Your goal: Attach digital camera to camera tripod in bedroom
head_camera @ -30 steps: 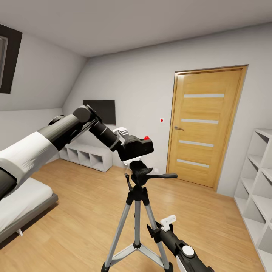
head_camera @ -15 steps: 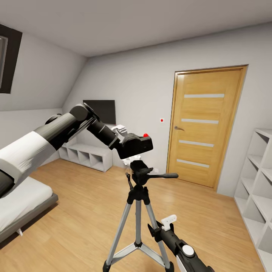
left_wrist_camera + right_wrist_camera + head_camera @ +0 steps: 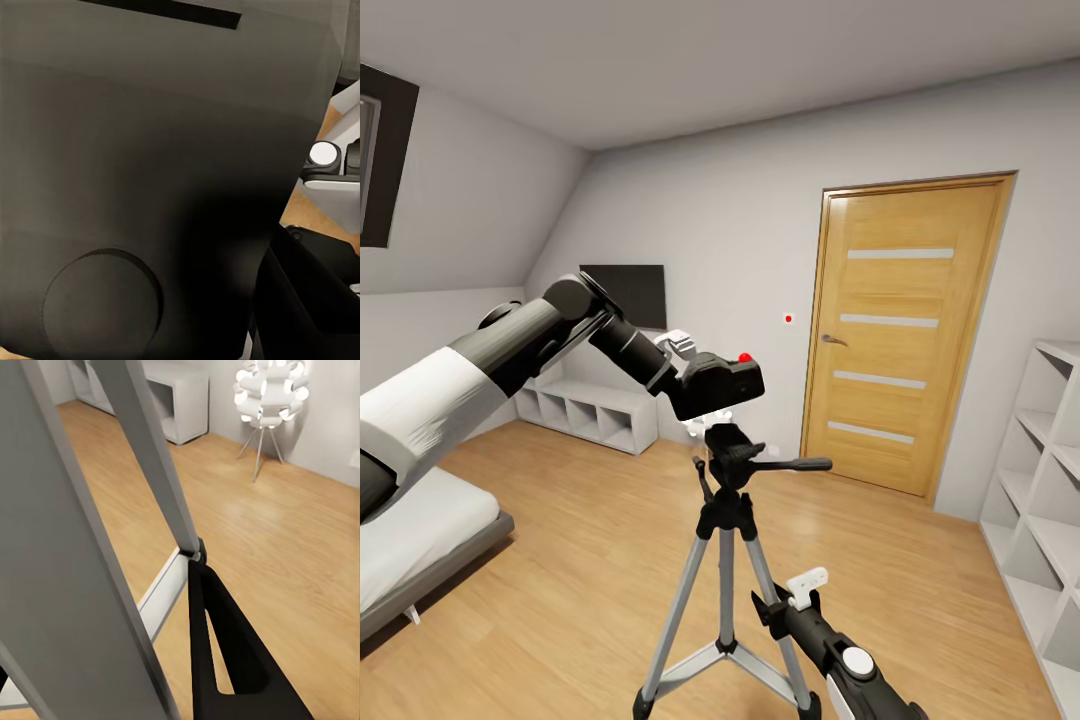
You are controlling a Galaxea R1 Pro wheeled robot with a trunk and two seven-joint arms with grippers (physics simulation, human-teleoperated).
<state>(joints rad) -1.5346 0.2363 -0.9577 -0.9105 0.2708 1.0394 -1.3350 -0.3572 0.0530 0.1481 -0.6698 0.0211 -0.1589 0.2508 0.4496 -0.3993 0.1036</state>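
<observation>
Here the left gripper [image 3: 685, 365] holds the camera [image 3: 720, 385] just above the tripod [image 3: 725, 520] head; its fingers are hidden behind the black body, apparently pinching it. The camera sits slightly tilted, red button on top, and whether its base touches the head cannot be told. In the left wrist view the camera [image 3: 150, 172] looms dark and close. The right gripper [image 3: 800, 590] hangs low beside a tripod leg; whether its fingers are spread cannot be told. The right wrist view shows silver legs [image 3: 150, 465], wood floor [image 3: 277, 532] and a white lamp [image 3: 270, 394]. An oak door [image 3: 905, 330] stands behind.
</observation>
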